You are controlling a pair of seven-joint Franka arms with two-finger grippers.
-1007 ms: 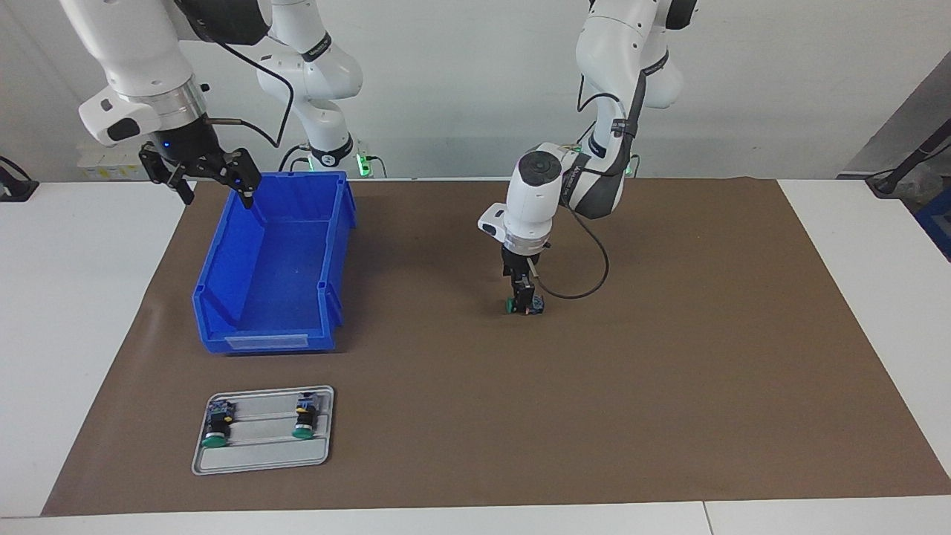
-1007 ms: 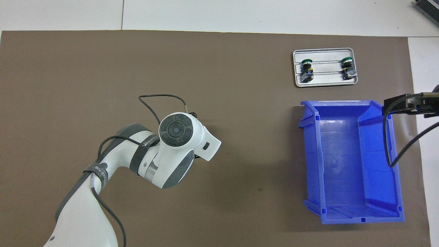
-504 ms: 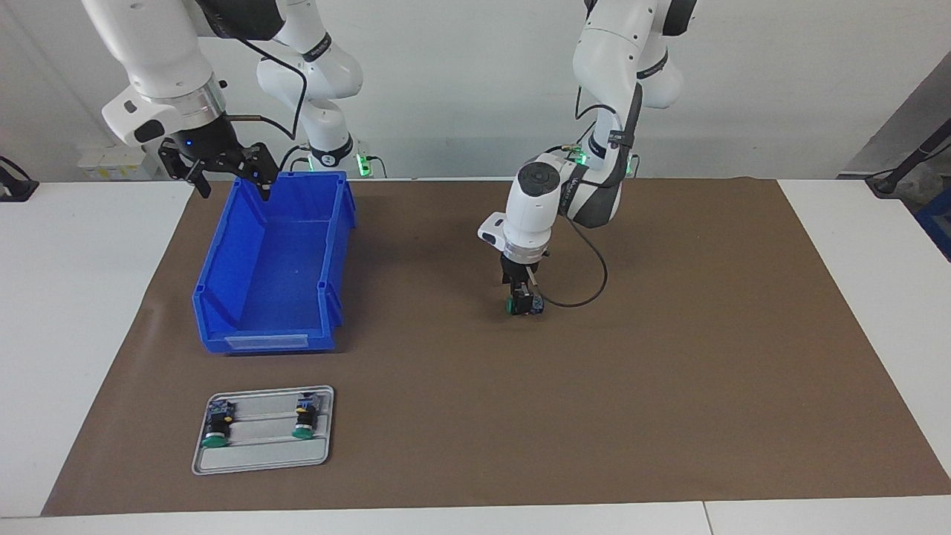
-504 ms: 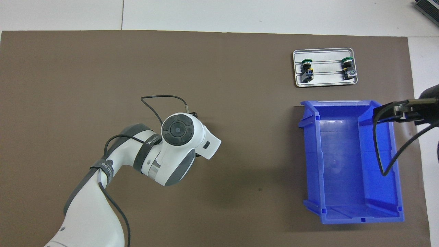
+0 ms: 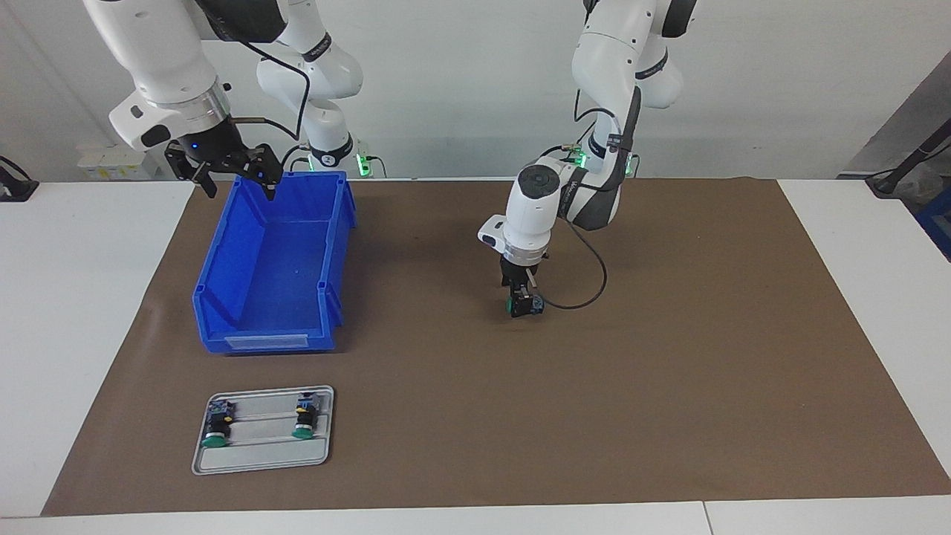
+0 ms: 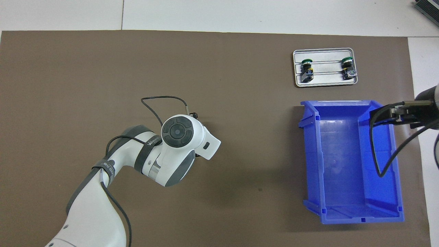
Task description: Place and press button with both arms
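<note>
A green-capped button (image 5: 524, 305) lies on its side on the brown mat (image 5: 669, 371), near the middle of the table. My left gripper (image 5: 523, 301) points straight down over it, open, with the button between its fingers. In the overhead view the left wrist (image 6: 176, 130) hides both the gripper and this button. My right gripper (image 5: 239, 186) hangs open and empty high over the end of the blue bin (image 5: 223, 253) nearest the tray. It also shows at the edge of the overhead view as the right gripper (image 6: 398, 111).
The blue bin (image 6: 308, 161) stands empty toward the right arm's end. A grey tray (image 5: 260, 461), farther from the robots than the bin, holds two more green-capped buttons (image 5: 217, 429) (image 5: 304, 420). In the overhead view the tray (image 6: 325, 82) carries them side by side.
The right gripper has moved a little farther in over the bin. The left arm has shifted slightly while its gripper came down a little and the button stayed put.
</note>
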